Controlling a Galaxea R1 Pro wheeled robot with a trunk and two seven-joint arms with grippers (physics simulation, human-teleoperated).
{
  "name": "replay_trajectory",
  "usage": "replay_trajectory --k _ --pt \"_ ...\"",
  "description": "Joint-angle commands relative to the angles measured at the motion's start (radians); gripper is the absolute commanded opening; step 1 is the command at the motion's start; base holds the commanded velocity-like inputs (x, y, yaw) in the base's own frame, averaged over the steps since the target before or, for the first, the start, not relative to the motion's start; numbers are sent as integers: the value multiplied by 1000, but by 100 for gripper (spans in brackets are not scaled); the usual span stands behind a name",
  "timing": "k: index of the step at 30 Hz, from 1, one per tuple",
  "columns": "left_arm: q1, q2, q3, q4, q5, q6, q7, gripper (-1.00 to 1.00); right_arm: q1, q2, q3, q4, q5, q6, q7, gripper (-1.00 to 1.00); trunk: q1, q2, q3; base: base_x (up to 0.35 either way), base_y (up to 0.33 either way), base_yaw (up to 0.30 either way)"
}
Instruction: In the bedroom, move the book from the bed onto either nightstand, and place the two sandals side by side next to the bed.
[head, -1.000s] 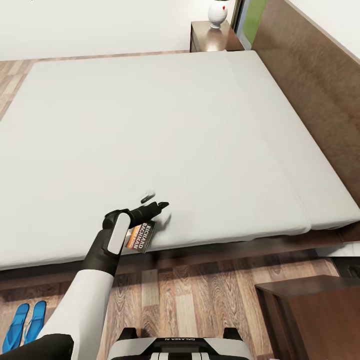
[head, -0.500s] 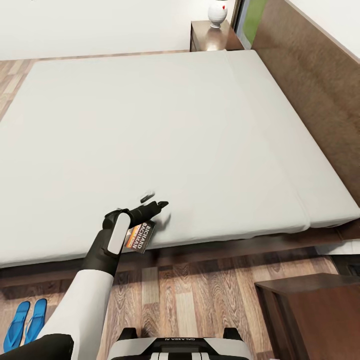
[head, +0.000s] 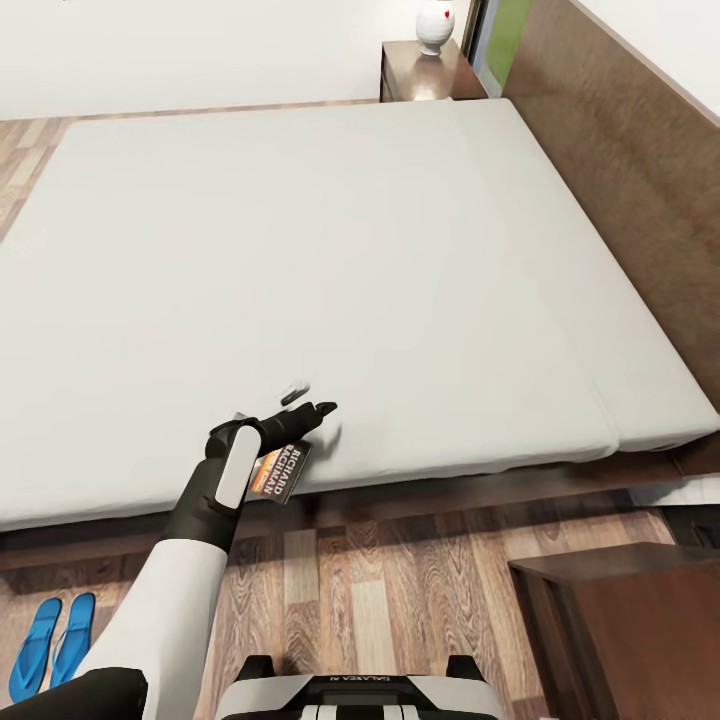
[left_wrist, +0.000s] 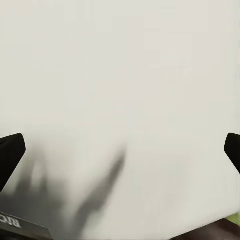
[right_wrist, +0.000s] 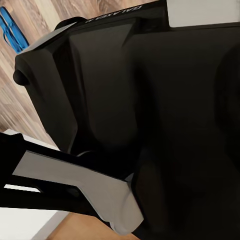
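My left tool (head: 308, 402) hangs spread wide over the book (head: 279, 472) at the bed's (head: 350, 260) near edge.

The bed (head: 330, 250) — plain pale mattress — carries the book (head: 283, 472) at its near edge.

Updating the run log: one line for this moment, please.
left gripper: open over bed | book: at mattress edge, ungrasped | sandals: floor, side by side
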Motion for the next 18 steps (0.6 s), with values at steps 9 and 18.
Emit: replay_trajectory --k 9,18 --pt "1 -2 3 -1 3 6 1 100 0 0 -4 0 -5 10 4 100 0 0 0 -3 0 0" --pt "1 -2 -3 -1 3 6 1 100 0 0 -4 -1 -5 10 7 100 -23 42 18 0 0 0"
